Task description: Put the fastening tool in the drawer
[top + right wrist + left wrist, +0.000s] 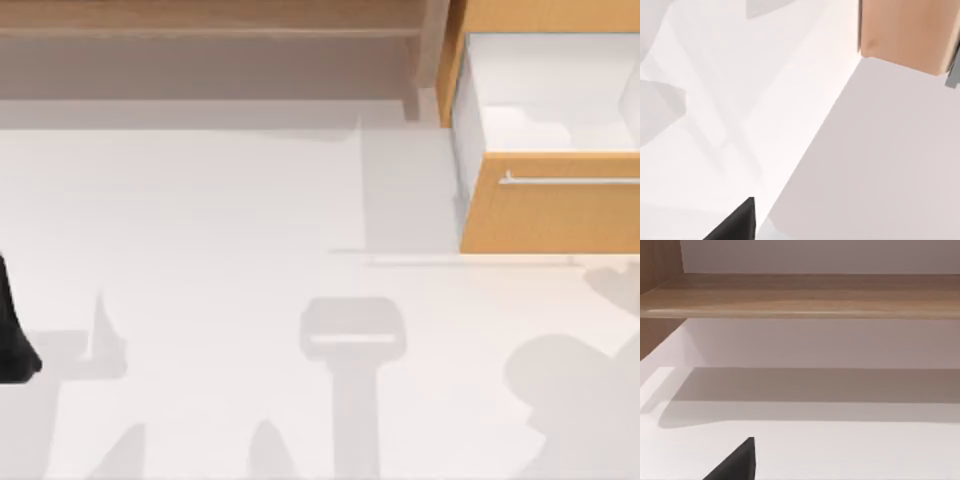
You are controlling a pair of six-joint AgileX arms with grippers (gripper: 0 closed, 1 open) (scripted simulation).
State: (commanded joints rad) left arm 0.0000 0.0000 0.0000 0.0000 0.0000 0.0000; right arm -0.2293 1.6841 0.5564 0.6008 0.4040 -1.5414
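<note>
The drawer (545, 215) stands pulled out at the table's far right, with a light orange-brown front, a thin silver bar handle (570, 181) and a white inside (560, 95) crossed by a faint shadow. The fastening tool is out of view. My left arm (12, 335) is a black shape at the table's left edge. A black part of my left gripper (735, 465) sits in the left wrist view, facing the shelf. A black part of my right gripper (735, 225) hangs over the white table, with a corner of the drawer's wooden front (902, 30) beyond it.
A long brown wooden shelf (210, 45) runs along the back left of the table, next to the drawer; its board (805, 297) fills the far side of the left wrist view. Grey arm shadows (350, 345) lie across the white tabletop's near half.
</note>
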